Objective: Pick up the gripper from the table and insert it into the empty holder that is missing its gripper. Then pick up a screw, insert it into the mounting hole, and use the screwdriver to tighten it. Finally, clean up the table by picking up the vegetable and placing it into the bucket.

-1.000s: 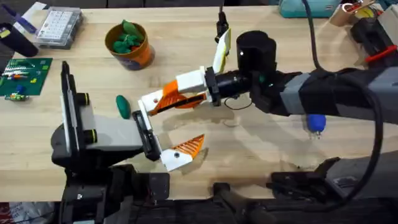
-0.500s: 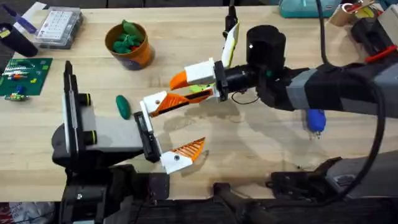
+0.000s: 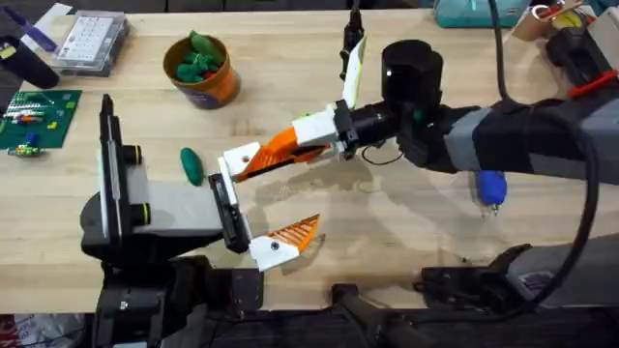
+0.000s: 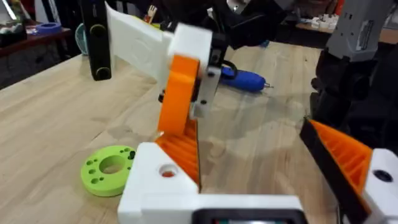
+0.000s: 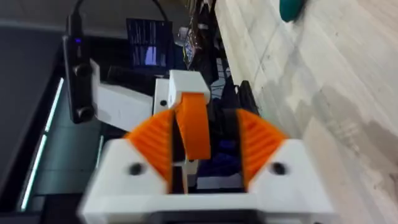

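Observation:
The orange gripper (image 3: 276,150) is between the orange pads of my right gripper (image 3: 314,135), which is closing on it. Its lower end sits at the white holder (image 3: 235,158) on my left arm's end. In the left wrist view the gripper (image 4: 177,93) stands over the holder (image 4: 155,186), whose mounting hole (image 4: 166,169) faces up. My left gripper (image 3: 261,198) is spread open, with a ribbed orange finger (image 3: 295,230) on its other bracket. The dark green vegetable (image 3: 191,164) lies left of the holder. The bucket (image 3: 218,92) stands behind. The blue screwdriver (image 3: 491,188) lies under my right arm.
A lime-green disc (image 4: 109,176) lies beside the holder. At the table's left edge a green circuit board (image 3: 39,116) rests, with a clear parts box (image 3: 92,41) behind it. Bunched green toy vegetables fill the bucket. Free tabletop lies in the front middle.
My right gripper shifted slightly right and back and rolled its wrist, keeping the orange gripper at the holder. The left arm has stayed still.

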Motion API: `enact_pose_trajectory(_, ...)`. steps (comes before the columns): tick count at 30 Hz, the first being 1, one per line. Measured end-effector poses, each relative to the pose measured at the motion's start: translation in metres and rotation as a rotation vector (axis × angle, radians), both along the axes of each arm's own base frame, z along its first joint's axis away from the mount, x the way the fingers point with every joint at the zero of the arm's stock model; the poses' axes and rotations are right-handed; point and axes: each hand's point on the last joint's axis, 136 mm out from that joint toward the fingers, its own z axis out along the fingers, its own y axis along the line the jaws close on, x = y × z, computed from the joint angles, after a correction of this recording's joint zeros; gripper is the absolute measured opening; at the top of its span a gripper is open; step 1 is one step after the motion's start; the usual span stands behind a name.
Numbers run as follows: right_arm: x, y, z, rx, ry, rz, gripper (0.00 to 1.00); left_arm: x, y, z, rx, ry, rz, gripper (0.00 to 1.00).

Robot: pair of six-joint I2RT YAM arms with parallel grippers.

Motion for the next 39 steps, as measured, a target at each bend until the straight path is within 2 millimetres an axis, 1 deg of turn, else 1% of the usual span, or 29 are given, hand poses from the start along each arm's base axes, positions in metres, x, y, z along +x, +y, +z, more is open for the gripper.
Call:
enact_pose_trajectory(1,-0.0012,0.0007,0.0001,0.0,-0.001,0.004,0.369,0.0,0.0,0.0,0.0,0.0,0.0,0.99)
enact_pose_trajectory(3,-0.0032,0.0021,0.0005,0.003,-0.007,0.011,0.281,0.0,0.0,-0.0001,0.0,0.002,0.0,0.99)
enact_pose_trajectory(7,-0.0046,0.0034,0.0014,0.007,-0.014,0.016,0.201,-0.0001,0.0,-0.0001,-0.002,0.005,0.0,0.99)
enact_pose_trajectory(12,-0.0051,0.0031,0.0014,0.002,-0.01,0.013,0.022,-0.0001,0.0,-0.0001,-0.005,0.014,0.0,0.989)
enact_pose_trajectory(19,-0.0039,0.0036,-0.0004,-0.015,0.005,-0.005,0.008,0.0001,0.0001,-0.0002,-0.01,0.028,0.002,0.988)
enact_pose_trajectory(39,-0.0001,0.0049,-0.0015,-0.025,0.005,-0.031,0.008,-0.0002,0.0,-0.0005,-0.015,0.041,0.001,0.987)
